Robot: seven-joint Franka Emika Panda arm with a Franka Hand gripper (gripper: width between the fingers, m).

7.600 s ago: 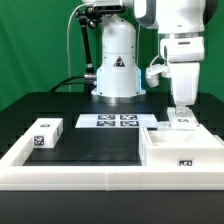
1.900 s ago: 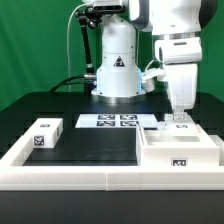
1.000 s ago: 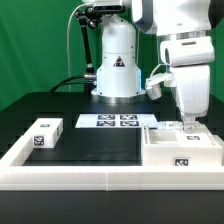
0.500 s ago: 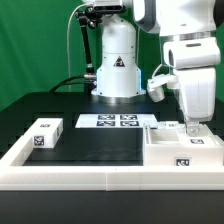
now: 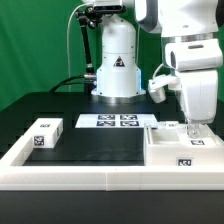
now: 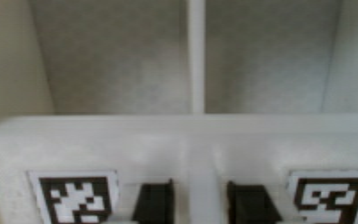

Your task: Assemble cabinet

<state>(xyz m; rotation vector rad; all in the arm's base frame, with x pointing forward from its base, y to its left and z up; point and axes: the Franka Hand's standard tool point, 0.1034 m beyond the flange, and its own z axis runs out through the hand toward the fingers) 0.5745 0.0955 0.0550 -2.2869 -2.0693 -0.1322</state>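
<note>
The cabinet body [image 5: 182,150], a white open box with tags on its front, lies at the exterior view's right, inside the border frame. My gripper [image 5: 194,129] reaches down onto its far wall. In the wrist view the gripper [image 6: 201,202] has its two dark fingers [image 6: 156,203] close together with the white wall [image 6: 194,150] between them, and tags to either side. It is opening around that wall. A small white tagged block [image 5: 45,132] lies at the exterior view's left, far from the gripper.
The marker board [image 5: 117,121] lies at the back middle, in front of the robot's base [image 5: 117,70]. The low white border frame [image 5: 70,172] runs along the front and sides of the black mat.
Over the earlier frames the gripper has moved toward the exterior view's right. The cabinet body has shifted a little to the right with it. The small block has not moved.
</note>
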